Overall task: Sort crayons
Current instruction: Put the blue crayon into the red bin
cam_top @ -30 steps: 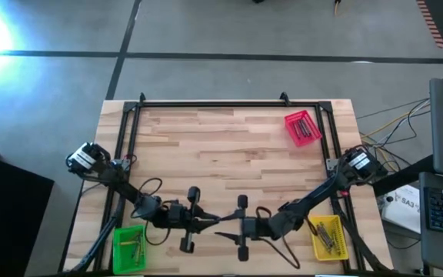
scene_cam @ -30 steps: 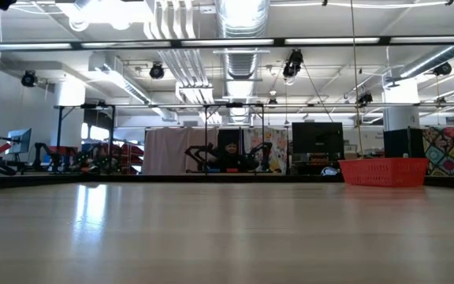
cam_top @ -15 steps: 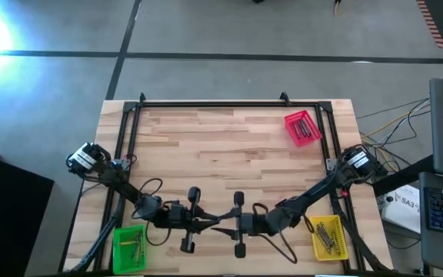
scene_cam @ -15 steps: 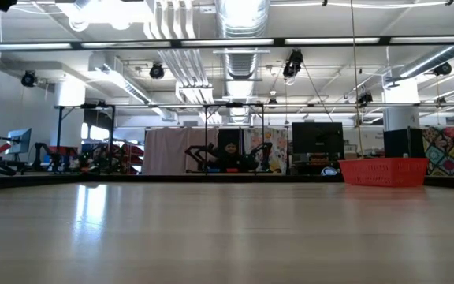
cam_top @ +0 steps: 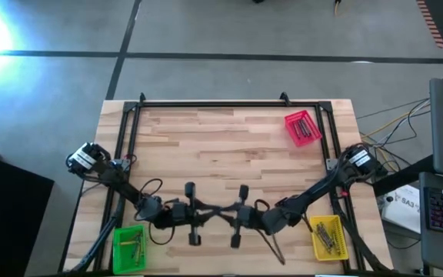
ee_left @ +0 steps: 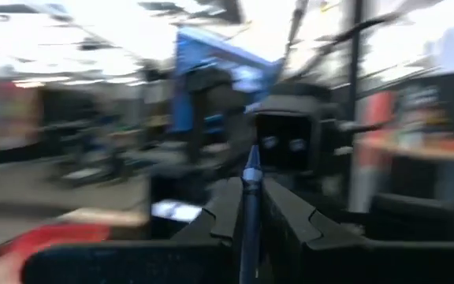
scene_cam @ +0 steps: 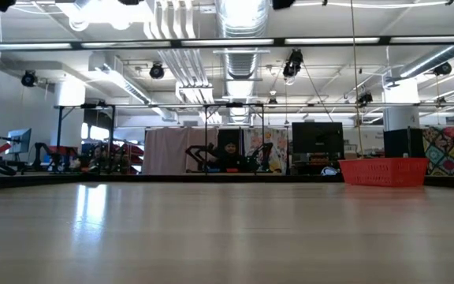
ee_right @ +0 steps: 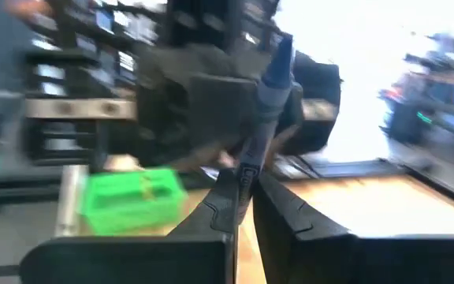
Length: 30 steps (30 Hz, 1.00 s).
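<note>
Near the middle of the table's near edge, my left gripper and my right gripper face each other, fingertips almost meeting. A thin blue-grey crayon sits between them, above the table. The left wrist view shows this crayon between my left gripper's fingers. In the right wrist view a crayon stands between my right gripper's fingers. Both grippers are shut on it. More crayons lie in the green tray, the yellow tray and the red tray. My left gripper pinches the crayon between its two fingers, coming level from the table's left. The crayon lies along the fingers, and its pointed tip sticks out past them toward the other gripper. It is clear of the table. My right gripper pinches the crayon's lower part between its two fingers, coming level from the table's right. The rest of the crayon sticks out beyond the fingertips, tilted, up to its tip. It is clear of the table.
A black frame runs along the table's far edge and sides. The red tray stands far right, the green tray near left, the yellow tray near right. Bare wood lies across the middle. Loose cables hang by both wrists.
My right gripper has shut its fingers, which stood apart a second ago, on the crayon held by my left gripper. Both wrists have turned a little. The crayon stays above the table between the two grippers.
</note>
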### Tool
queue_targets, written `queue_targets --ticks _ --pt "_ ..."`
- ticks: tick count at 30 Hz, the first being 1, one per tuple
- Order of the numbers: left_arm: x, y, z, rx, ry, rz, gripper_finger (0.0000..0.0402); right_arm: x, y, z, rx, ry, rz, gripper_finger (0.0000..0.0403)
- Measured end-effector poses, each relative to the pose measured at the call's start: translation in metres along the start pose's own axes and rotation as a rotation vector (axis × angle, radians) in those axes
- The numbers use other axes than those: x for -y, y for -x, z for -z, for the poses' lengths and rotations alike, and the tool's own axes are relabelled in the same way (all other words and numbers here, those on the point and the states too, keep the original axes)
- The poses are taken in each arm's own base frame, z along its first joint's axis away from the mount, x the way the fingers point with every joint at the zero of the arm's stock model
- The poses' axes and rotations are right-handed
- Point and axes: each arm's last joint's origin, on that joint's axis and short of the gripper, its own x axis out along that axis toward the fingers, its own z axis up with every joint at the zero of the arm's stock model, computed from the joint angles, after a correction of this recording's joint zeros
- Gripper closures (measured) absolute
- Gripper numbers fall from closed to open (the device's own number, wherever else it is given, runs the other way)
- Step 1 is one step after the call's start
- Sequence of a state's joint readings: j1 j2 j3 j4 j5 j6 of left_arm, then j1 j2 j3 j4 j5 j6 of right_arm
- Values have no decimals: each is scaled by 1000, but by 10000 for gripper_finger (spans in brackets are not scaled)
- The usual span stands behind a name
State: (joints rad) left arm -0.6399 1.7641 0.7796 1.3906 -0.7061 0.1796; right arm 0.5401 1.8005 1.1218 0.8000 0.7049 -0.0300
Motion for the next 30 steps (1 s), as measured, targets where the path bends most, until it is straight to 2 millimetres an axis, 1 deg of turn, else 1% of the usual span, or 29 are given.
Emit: queue_targets --ticks 4,6,8,12,16,18,21,23,26,28,30 --pt "-5 9 -2 -56 -24 -237 354 8 2 1 -89 -16 69 388" --pt "-9 13 -3 -78 -49 -310 336 11 6 -1 -131 -15 109 388" --pt "-11 18 -4 -90 -75 -322 318 15 10 -3 -170 -6 156 389" --pt "-15 29 -12 -87 -65 -306 290 27 19 -2 -238 -9 240 389" --pt "-20 46 -19 -96 -56 -275 281 46 34 -6 -308 -35 333 389" --pt "-24 56 -21 -100 -29 -260 283 62 43 -5 -365 -27 435 389" --pt "-31 67 -15 -139 -15 -248 292 92 60 -3 -468 -27 603 390" --pt "-36 74 -6 -175 8 -253 299 115 74 -3 -542 -51 724 390" --pt "-42 83 12 -245 41 -263 310 148 96 -3 -658 -66 928 390" --pt "-45 89 22 -281 62 -271 315 166 107 -5 -725 -67 1048 390" --pt "-47 92 29 -301 87 -280 319 183 113 -7 -789 -51 1138 390"
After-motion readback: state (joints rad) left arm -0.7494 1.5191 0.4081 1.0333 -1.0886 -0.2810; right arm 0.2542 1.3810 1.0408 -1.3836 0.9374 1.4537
